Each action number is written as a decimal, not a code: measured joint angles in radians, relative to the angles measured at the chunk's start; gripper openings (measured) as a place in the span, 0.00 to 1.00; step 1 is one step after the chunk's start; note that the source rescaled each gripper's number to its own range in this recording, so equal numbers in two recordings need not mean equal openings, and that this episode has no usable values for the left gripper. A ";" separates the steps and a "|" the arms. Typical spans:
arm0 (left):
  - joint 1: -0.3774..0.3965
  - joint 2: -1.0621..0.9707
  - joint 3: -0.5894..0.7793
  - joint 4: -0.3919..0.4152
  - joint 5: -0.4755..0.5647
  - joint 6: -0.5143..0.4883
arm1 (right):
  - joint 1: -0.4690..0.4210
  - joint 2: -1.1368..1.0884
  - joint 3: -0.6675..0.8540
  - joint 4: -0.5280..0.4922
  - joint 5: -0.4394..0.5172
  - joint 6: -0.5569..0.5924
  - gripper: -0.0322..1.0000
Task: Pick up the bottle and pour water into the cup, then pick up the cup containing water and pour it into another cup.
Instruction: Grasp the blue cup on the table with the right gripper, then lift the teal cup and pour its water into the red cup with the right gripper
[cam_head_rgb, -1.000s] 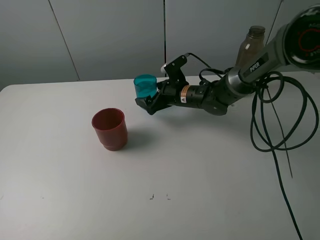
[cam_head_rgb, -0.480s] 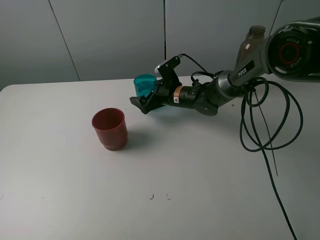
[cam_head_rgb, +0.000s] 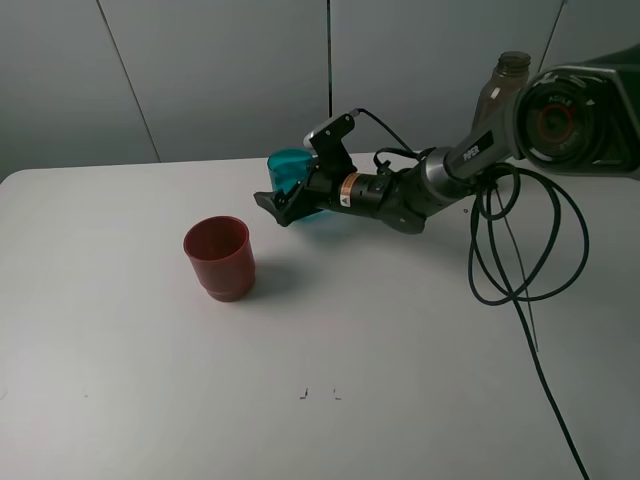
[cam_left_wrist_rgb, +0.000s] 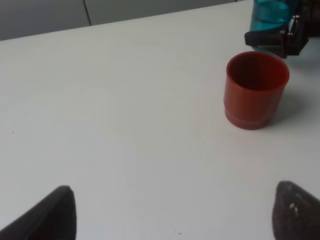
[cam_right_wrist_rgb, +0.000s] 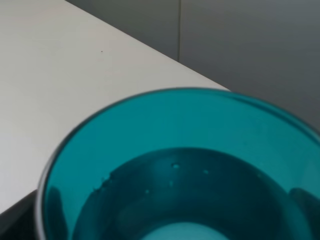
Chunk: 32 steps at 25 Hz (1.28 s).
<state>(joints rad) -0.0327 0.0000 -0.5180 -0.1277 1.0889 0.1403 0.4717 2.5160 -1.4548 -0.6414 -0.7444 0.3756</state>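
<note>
The cup, a teal tumbler, stands upright near the table's far edge. In the right wrist view the cup fills the picture and holds water. My right gripper lies low around its base, open, with one finger showing on the near side. Whether the fingers touch it I cannot tell. Another cup, dark red, stands apart at the front left, and the left wrist view shows that red cup empty. The bottle stands behind the right arm. My left gripper is open above bare table.
Black cables loop over the white table on the right. A grey wall panel runs right behind the table's far edge. The teal cup and a right finger show just beyond the red cup in the left wrist view.
My right gripper has slid left, so its fingers reach further along the teal cup's sides. The cups and the bottle have stayed where they were.
</note>
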 joint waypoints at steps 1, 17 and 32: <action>0.000 0.000 0.000 0.000 0.000 0.000 | 0.000 0.002 -0.007 0.000 0.000 -0.002 1.00; 0.000 0.000 0.000 0.000 0.000 0.000 | 0.002 0.025 -0.043 0.021 0.000 -0.019 0.85; 0.000 0.000 0.000 0.000 0.000 0.000 | 0.005 0.025 -0.044 0.026 0.000 -0.022 0.07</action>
<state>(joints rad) -0.0327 0.0000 -0.5180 -0.1277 1.0889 0.1402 0.4764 2.5409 -1.4986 -0.6154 -0.7444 0.3535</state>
